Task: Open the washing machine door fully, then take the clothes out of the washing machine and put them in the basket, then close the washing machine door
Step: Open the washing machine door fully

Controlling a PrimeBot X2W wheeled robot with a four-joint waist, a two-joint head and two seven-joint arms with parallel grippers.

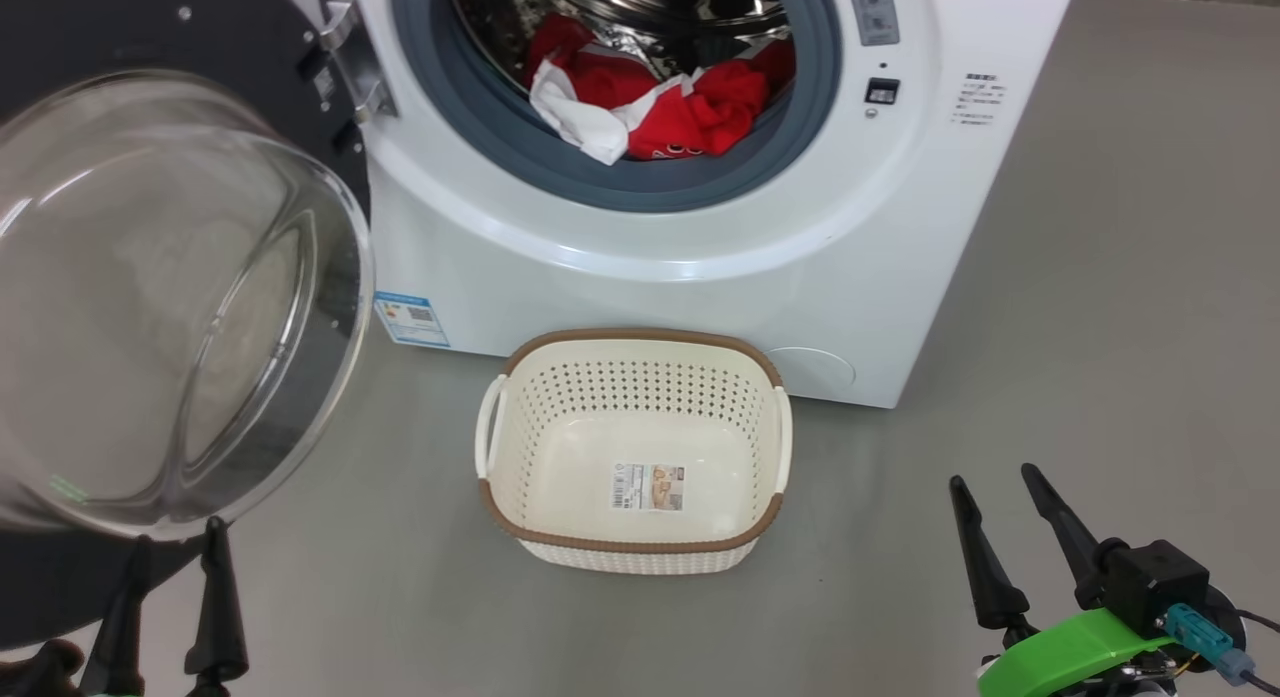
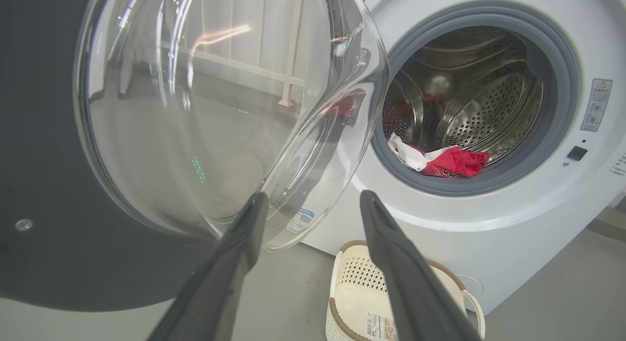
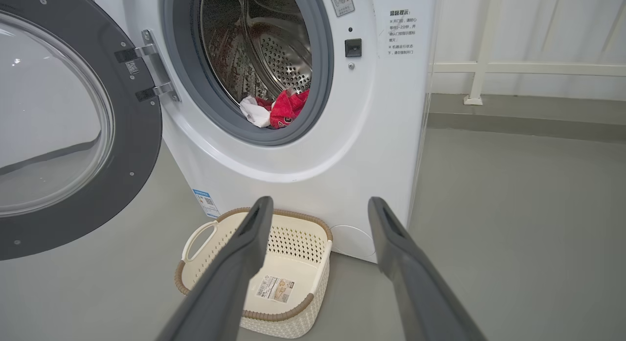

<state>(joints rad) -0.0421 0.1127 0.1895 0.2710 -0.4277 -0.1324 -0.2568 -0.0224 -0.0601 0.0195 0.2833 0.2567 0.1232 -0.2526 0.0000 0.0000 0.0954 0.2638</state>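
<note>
The washing machine (image 1: 700,307) stands with its door (image 1: 170,297) swung out to the left, glass bowl bulging towards me. Red and white clothes (image 1: 680,97) lie at the drum's front lip, also seen as clothes (image 2: 450,162) and clothes (image 3: 283,108). The cream basket (image 1: 640,335) sits on the floor in front of the machine, with just a sticker inside. My left gripper (image 1: 176,535) is open just below the door's glass; in its wrist view the left gripper (image 2: 314,196) has one fingertip by the bowl's lower edge. My right gripper (image 1: 994,477) is open, holding nothing, right of the basket (image 3: 183,282).
Grey floor (image 1: 1100,277) spreads wide to the machine's right. The open door (image 3: 58,121) takes up the left side, hung on a metal hinge (image 1: 350,67). A white railing (image 3: 489,67) and wall stand behind the machine on the right.
</note>
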